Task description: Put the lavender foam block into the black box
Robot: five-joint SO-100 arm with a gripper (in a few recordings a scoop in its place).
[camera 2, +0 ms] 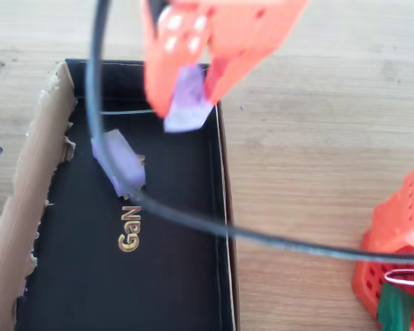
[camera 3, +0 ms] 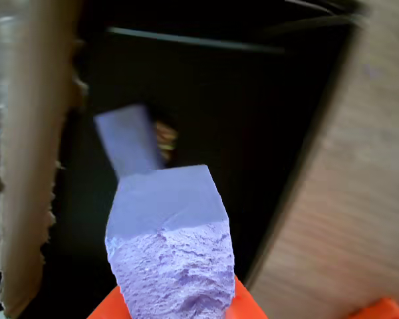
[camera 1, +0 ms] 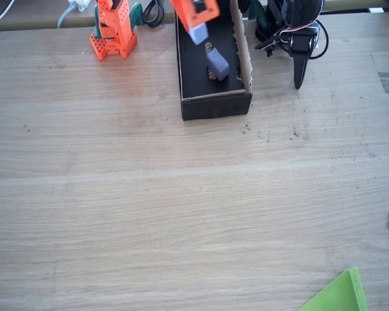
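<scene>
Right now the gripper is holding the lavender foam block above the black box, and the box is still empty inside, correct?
Not quite. The gripper does hold the lavender foam block above the black box, but the box is not empty: a second lavender block already lies on its floor, near the raw cardboard wall. The overhead view shows it clearly, and the wrist view shows it below the held block.

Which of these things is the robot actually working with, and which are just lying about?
Part of the job:
- lavender foam block, gripped in the orange gripper above the box
- black box

Just lying about:
- second lavender block, lying inside the box
- green sheet corner
- black cable
</scene>
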